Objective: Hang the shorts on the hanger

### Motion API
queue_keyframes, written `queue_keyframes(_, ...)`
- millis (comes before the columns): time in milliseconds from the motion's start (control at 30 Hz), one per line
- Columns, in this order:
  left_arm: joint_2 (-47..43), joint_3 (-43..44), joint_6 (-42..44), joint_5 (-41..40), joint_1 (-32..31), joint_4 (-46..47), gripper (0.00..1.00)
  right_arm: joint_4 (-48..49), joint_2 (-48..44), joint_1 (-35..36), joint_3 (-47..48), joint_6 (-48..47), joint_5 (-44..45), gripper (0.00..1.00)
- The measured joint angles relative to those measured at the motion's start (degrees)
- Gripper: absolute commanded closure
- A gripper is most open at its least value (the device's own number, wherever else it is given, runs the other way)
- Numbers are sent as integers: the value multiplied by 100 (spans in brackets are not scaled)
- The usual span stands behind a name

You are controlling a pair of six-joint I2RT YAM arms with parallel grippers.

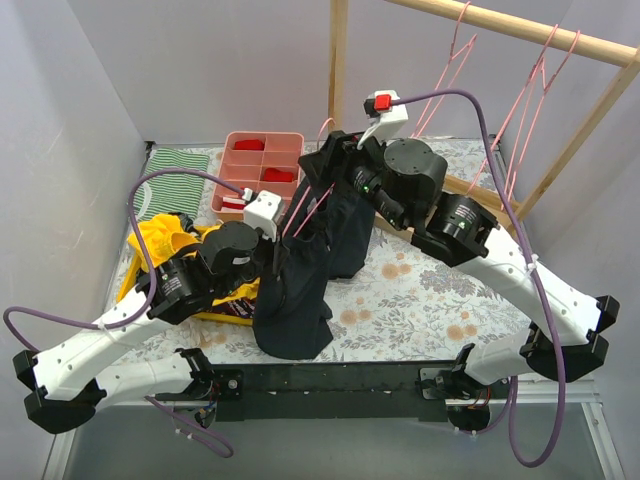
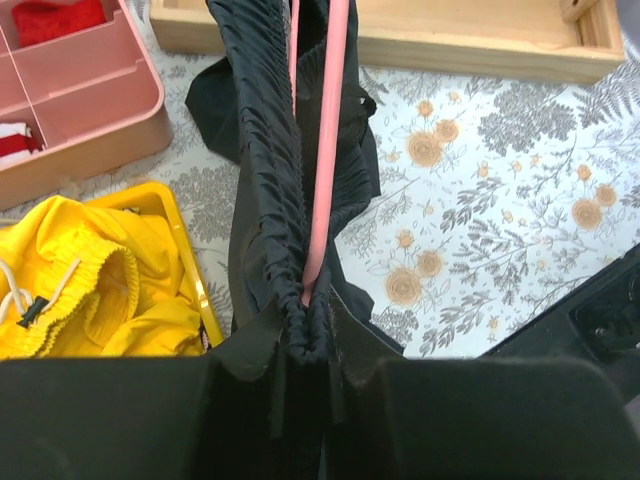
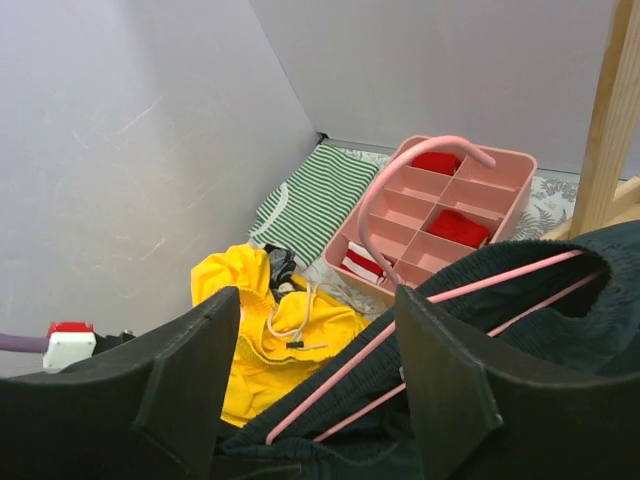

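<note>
The dark shorts (image 1: pixel 298 290) hang limp over the middle of the table, draped on a pink wire hanger (image 1: pixel 312 203). In the left wrist view my left gripper (image 2: pixel 312 345) is shut on the bunched waistband of the shorts (image 2: pixel 262 170), with the lower end of the hanger (image 2: pixel 326 150) caught in the same pinch. My right gripper (image 3: pixel 318 345) stands open above the upper end. The hanger (image 3: pixel 400 330) wires and the shorts (image 3: pixel 530 325) pass between and below its fingers, apart from them. The hook curls up past the right finger.
A pink compartment box (image 1: pixel 262 170) with red items stands at the back left. A yellow garment (image 1: pixel 163 240) lies in a yellow tray on the left, with a green-striped cloth (image 1: pixel 172 180) behind it. A wooden rack (image 1: pixel 520 25) carries more pink hangers (image 1: pixel 530 95) at the back right.
</note>
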Motion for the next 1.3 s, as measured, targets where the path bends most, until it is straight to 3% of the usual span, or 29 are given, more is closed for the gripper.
queue_keyframes(267, -146, -109, 46, -175, -9, 461, 100, -55, -575, 0, -750, -131, -369, 7)
queue_keyframes(667, 83, -85, 98, -291, -20, 1043, 100, 24, -2081, 0, -2070, -348, -1036, 5)
queue_keyframes(1000, 1132, 1019, 525, -461, -31, 1185, 100, 15, -3001, 0, -4378, -234, -1648, 5)
queue_keyframes(1300, 1897, 1891, 905, -267, 374, 1576, 100, 214, -3195, 0, -5357, -9, -1956, 6)
